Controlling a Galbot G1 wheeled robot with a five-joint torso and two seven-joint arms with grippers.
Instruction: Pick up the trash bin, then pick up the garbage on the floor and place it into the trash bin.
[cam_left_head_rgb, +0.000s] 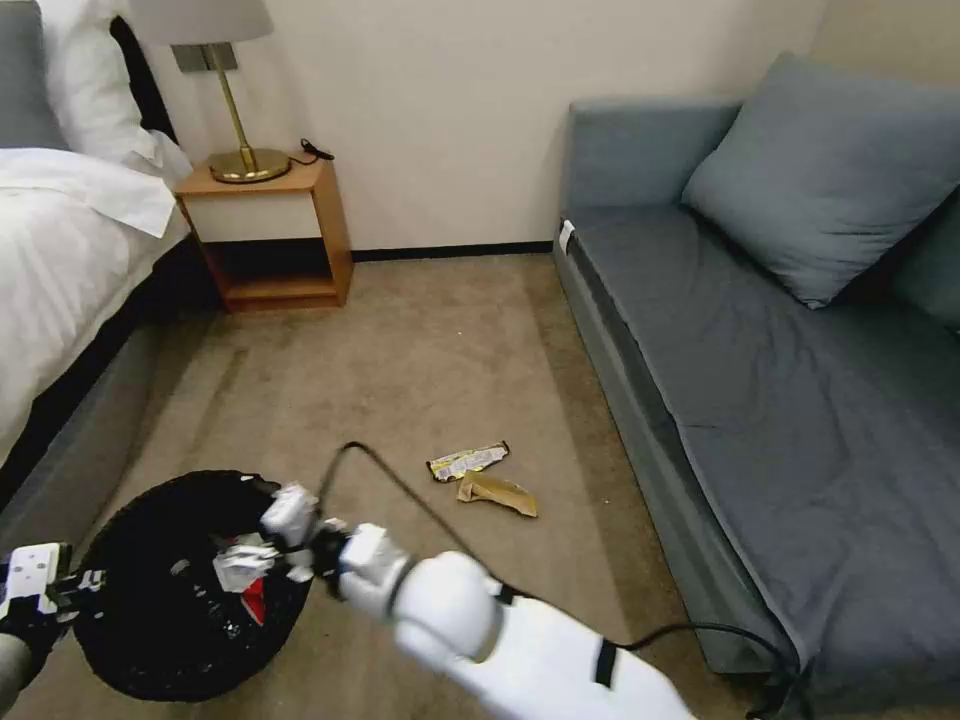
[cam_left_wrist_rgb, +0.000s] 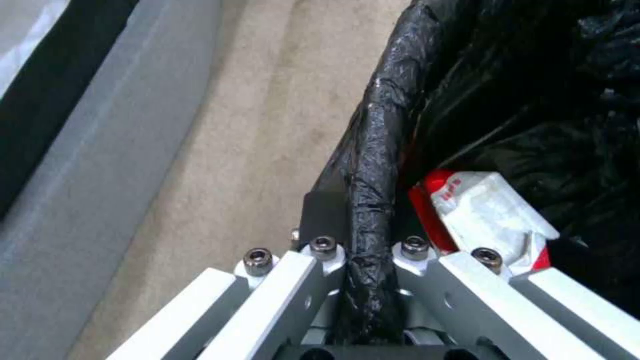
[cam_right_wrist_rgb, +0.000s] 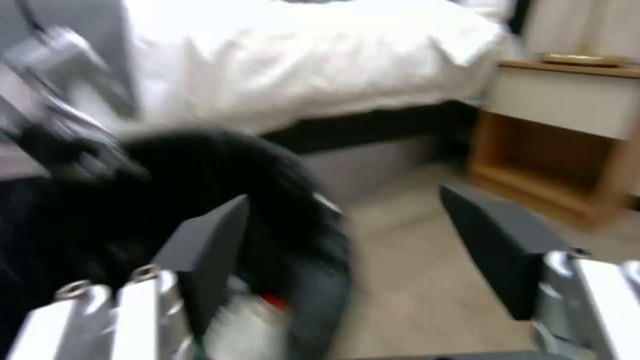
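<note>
The trash bin, round, low and lined with crinkly black plastic, is seen at the lower left of the head view, its rim pinched by the left gripper. The right gripper is held over the bin's mouth, jaws spread with nothing between them. Two flat wrappers are left on the carpet near frame centre, up and right of that gripper: a silvery-yellow wrapper and a tan-brown wrapper, both lying crosswise. A red-and-white packet is already inside the bin.

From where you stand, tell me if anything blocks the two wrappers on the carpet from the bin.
Nothing visible does. The silvery-yellow wrapper and the tan wrapper lie on bare carpet. Between them and the bin come only the right gripper, open over the bin's mouth, and its thin black cable. The left gripper grips the rim.
</note>
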